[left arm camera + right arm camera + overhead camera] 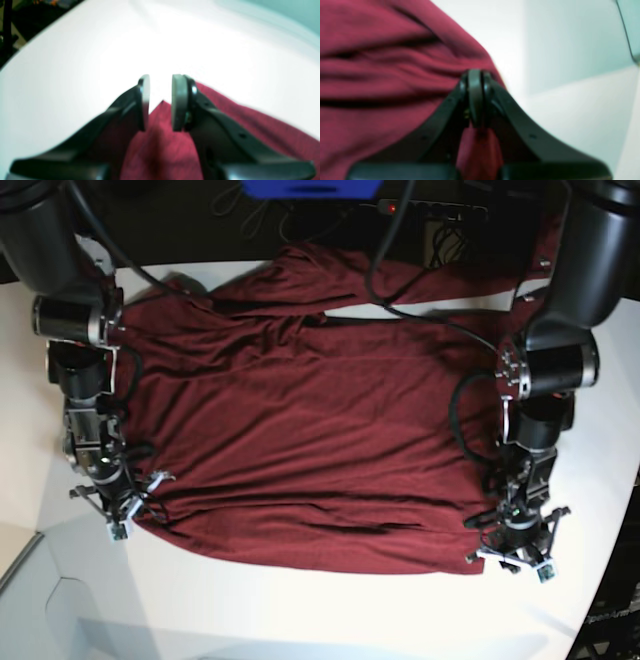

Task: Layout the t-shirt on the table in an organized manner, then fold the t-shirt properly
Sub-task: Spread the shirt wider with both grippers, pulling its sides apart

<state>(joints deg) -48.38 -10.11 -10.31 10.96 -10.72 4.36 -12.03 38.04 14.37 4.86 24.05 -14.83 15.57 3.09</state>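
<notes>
Spread check, base view, left to right: your right gripper [128, 515] sits at one lower corner of the t-shirt [310, 430], pads pressed together with a wad of maroon cloth pinched between them, clear in its wrist view [475, 98]. Judged purpose: anchor that corner so the hem can be drawn taut. Shirt lies mostly flat across the table [330, 615], thin soft fabric, faint sheen, shallow ripples running sideways; the far part near the table's back edge is bunched. At the opposite lower corner your left gripper [520, 555] has its pale flat pads [179, 102] apart, a pointed tip of cloth [162, 110] between them, not clamped.
</notes>
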